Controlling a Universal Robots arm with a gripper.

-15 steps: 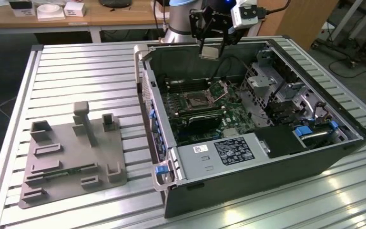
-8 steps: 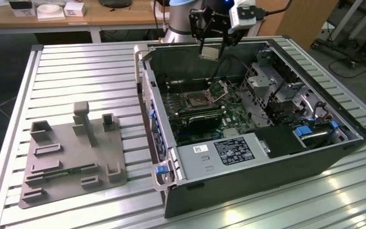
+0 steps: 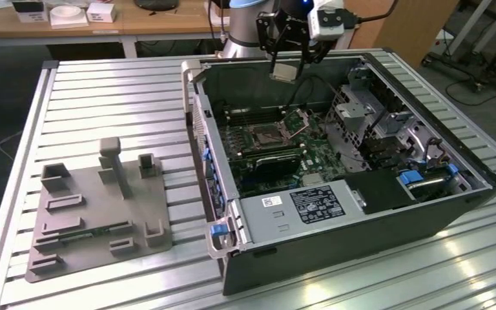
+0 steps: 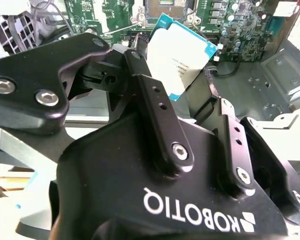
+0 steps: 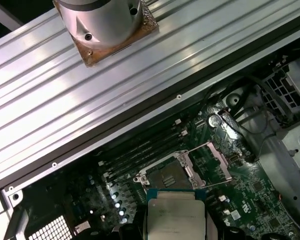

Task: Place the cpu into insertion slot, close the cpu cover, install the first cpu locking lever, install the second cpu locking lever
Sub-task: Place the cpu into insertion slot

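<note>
My gripper [image 3: 286,61] hangs over the far edge of the open computer case, shut on the cpu [image 3: 283,70], a flat square chip with a silvery top. Both wrist views show the cpu [image 4: 182,52] [image 5: 176,217] clamped by its edges between the black fingers [image 4: 157,115]. Below it on the green board lies the insertion slot [image 3: 263,135] [image 5: 166,176] [image 4: 162,7], its dark centre bare. The cpu cover [image 3: 299,119] [image 5: 212,161] stands swung up on its hinge beside the slot. The cpu is well above the slot, not touching it.
Long black memory slots [image 5: 140,150] run beside the socket. A grey box with a white label [image 3: 317,203] and a metal drive cage [image 3: 369,110] fill the case's near and right parts. A grey fixture plate [image 3: 93,213] lies on the ribbed table [image 3: 110,97]. The arm's base [image 5: 105,25] is behind the case.
</note>
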